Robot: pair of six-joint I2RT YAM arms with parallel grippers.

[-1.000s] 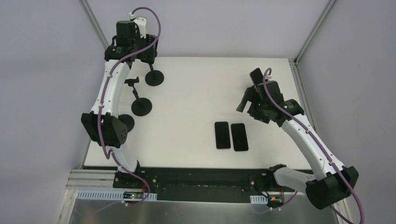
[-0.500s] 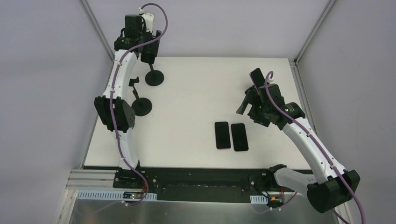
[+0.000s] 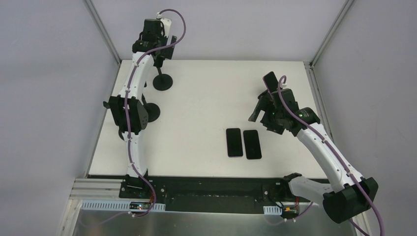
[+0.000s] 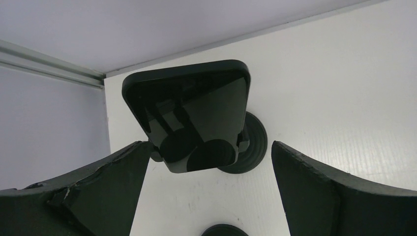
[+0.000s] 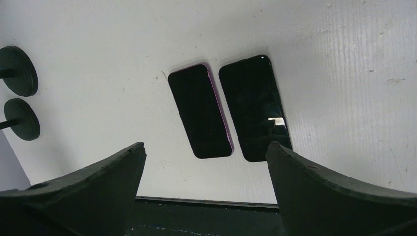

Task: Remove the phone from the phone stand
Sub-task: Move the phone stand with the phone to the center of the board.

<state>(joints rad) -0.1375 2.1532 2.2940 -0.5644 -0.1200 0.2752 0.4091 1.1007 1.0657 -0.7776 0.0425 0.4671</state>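
Note:
A black phone (image 4: pixel 192 108) sits tilted on a phone stand with a round black base (image 4: pixel 253 145) at the table's far left. My left gripper (image 4: pixel 208 145) is open, and the phone's lower end reaches between its fingertips; the left finger (image 4: pixel 98 191) is close to the phone's edge. In the top view the left gripper (image 3: pixel 158 53) hangs over that stand's base (image 3: pixel 163 81) and partly hides the phone. My right gripper (image 3: pixel 262 112) is open and empty above the table's right half.
Two phones lie flat side by side near the front middle, one purple-edged (image 3: pixel 234 142) and one black (image 3: pixel 252 144). They also show in the right wrist view, purple-edged (image 5: pixel 199 110) and black (image 5: pixel 254 105). A second stand (image 3: pixel 150 112) stands behind my left arm.
My left arm has swung toward the far stand, carrying its gripper right and farther back over it. The right arm has barely moved.

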